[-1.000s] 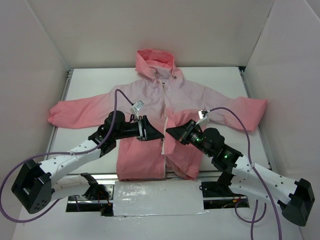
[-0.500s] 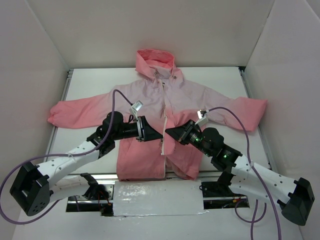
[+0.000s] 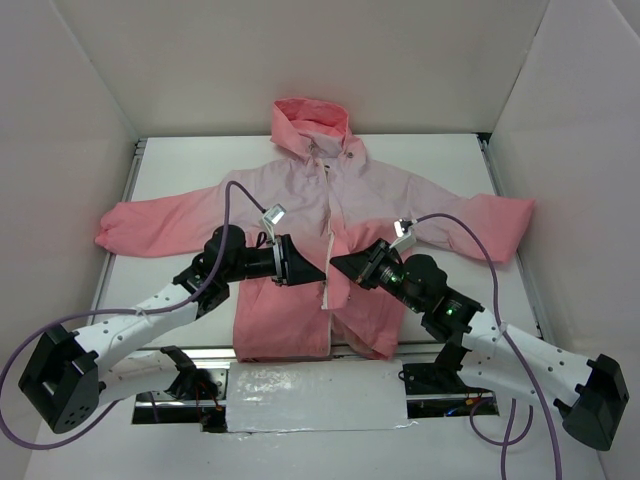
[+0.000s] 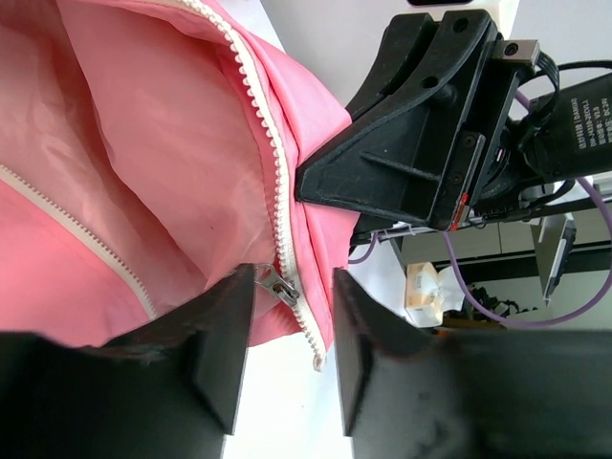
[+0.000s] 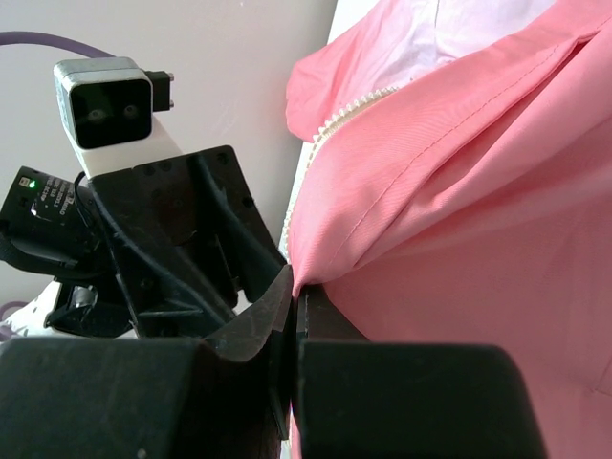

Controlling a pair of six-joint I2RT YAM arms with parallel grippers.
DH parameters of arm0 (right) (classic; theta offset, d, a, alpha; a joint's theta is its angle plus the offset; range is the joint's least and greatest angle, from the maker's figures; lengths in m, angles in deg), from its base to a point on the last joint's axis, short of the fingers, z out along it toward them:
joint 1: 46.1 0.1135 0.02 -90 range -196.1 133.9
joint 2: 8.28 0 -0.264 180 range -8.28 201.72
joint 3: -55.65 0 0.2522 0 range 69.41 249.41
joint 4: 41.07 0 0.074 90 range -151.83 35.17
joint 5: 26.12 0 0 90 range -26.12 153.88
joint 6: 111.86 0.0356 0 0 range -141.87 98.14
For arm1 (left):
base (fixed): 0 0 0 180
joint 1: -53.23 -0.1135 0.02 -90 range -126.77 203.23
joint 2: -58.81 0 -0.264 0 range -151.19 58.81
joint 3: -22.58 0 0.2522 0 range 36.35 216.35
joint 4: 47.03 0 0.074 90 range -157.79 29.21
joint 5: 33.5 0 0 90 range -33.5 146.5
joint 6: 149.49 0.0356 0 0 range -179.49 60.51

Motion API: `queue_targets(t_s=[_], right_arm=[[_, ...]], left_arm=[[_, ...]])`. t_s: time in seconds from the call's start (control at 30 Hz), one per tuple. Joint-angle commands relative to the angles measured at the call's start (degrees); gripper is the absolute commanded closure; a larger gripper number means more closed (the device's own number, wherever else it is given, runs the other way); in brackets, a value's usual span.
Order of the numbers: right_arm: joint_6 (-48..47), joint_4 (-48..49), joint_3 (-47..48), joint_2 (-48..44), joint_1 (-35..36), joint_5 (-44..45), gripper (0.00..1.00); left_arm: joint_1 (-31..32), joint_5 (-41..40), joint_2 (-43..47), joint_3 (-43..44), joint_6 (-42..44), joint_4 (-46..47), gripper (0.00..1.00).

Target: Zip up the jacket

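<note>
The pink jacket (image 3: 300,200) lies flat, hood at the far end, its front open below the chest. My left gripper (image 3: 312,273) is open beside the zipper line; in the left wrist view (image 4: 292,316) the metal zipper slider (image 4: 277,285) and the white zipper teeth (image 4: 273,163) sit between its fingers, the slider close to the left finger (image 4: 225,335). My right gripper (image 3: 338,266) is shut on the edge of the jacket's right front panel (image 5: 449,191), pinching the fabric fold at its tips (image 5: 296,292).
The two grippers face each other a few centimetres apart over the lower front of the jacket. White walls (image 3: 70,120) enclose the white table (image 3: 180,170) on three sides. A foil-covered strip (image 3: 315,395) lies at the near edge between the arm bases.
My left gripper has hardly moved and is still beside the zipper line. My right gripper holds the same spot on the jacket edge.
</note>
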Motion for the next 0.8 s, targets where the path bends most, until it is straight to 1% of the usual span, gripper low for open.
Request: queue_targets(t_s=[0.0, 0.03, 0.07, 0.13, 0.27, 0.4, 0.5, 0.53, 0.57, 0.63, 0.77], right_arm=[[0.09, 4.13, 3.19, 0.39, -0.15, -0.9, 1.0], [0.18, 4.56, 3.02, 0.48, -0.15, -1.08, 1.0], [0.27, 4.74, 2.93, 0.57, -0.15, -1.26, 1.0], [0.44, 5.09, 2.93, 0.66, -0.15, -1.34, 1.0], [0.18, 4.83, 3.19, 0.75, -0.15, -1.26, 1.0], [0.18, 4.48, 3.28, 0.66, -0.23, -0.91, 1.0], [0.18, 4.13, 3.37, 0.83, -0.24, -0.73, 1.0], [0.18, 3.86, 3.37, 0.84, -0.32, -0.56, 1.0], [0.27, 3.86, 3.37, 0.75, -0.24, -0.47, 1.0], [0.44, 4.04, 3.19, 0.66, -0.23, -0.29, 1.0], [0.44, 3.69, 3.37, 1.1, -0.24, -0.29, 1.0]], left_arm=[[-0.27, 1.15, 0.01, 0.29, 0.85, 3.02, 0.48], [-0.27, 1.06, -0.25, 0.64, 0.94, 2.67, 0.4], [-0.27, 0.97, -0.34, 0.82, 1.29, 2.49, 0.36], [-0.27, 0.62, -0.69, 1.43, 2.08, 1.53, 0.3], [-0.27, 0.89, -1.31, 2.31, 2.78, 0.91, 0.3], [-0.27, 1.67, -1.48, 2.49, 2.44, 1.96, 0.34], [-0.27, 1.85, -0.96, 2.49, 2.35, 2.31, 0.42], [-0.27, 1.94, -0.7, 2.49, 2.52, 2.14, 0.48], [-0.27, 2.03, -0.52, 2.49, 2.61, 2.05, 0.5], [-0.27, 1.94, -0.17, 2.49, 2.7, 1.61, 0.53], [-0.27, 1.68, 0.36, 2.22, 2.87, 1.35, 0.56]])
